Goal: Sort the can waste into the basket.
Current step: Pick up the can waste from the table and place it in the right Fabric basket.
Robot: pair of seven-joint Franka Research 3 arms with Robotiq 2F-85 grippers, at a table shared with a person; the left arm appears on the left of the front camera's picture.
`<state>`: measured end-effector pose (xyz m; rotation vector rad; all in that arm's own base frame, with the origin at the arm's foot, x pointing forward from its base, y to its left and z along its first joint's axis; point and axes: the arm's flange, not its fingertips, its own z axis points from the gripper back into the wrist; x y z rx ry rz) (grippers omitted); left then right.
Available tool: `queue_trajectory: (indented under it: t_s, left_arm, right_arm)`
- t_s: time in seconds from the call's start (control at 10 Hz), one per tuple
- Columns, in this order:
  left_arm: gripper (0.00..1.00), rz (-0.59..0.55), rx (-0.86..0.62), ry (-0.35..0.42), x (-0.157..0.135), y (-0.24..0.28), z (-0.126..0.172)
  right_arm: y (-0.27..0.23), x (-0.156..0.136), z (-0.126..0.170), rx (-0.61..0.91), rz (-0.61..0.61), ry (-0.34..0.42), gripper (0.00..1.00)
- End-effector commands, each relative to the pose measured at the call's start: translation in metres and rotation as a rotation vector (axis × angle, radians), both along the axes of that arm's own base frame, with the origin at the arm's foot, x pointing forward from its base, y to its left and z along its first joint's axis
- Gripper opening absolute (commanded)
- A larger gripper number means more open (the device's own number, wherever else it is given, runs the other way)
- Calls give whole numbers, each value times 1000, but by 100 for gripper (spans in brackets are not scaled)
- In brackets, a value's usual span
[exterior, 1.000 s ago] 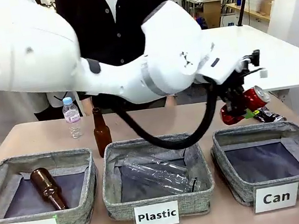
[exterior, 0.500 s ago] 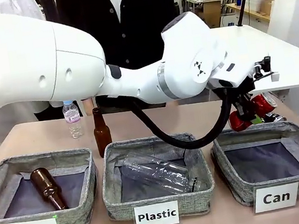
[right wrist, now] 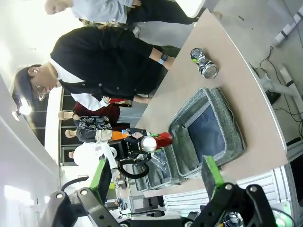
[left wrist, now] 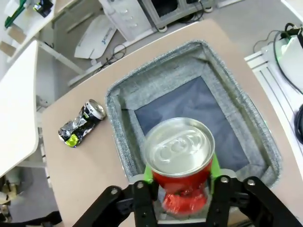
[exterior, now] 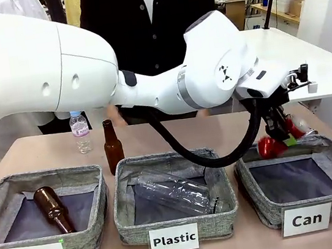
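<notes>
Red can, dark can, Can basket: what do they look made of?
The red can looks like thin metal, likely aluminium: bare shiny silver lid, glossy red printed wall, dented low down. The dark can looks like the same sort of metal, crushed into sharp creases, with glossy print. The basket is woven grey fabric, matte and fuzzy at the rim, with a smoother dark cloth lining.

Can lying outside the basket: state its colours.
Crushed can: dark, with green and white print; left wrist view shows it best.

Bright even indoor light, soft shadows, wrist views bowed at edges
</notes>
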<state>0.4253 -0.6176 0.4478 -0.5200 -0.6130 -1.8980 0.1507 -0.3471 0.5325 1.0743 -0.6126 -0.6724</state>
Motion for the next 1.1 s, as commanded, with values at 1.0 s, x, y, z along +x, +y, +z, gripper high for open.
queue_trajectory:
  t_s: [1.0]
  left_arm:
    - [100,-7,88,425,-60,160,79]
  right_arm:
    - [37,21,8,-33,103,-1,100]
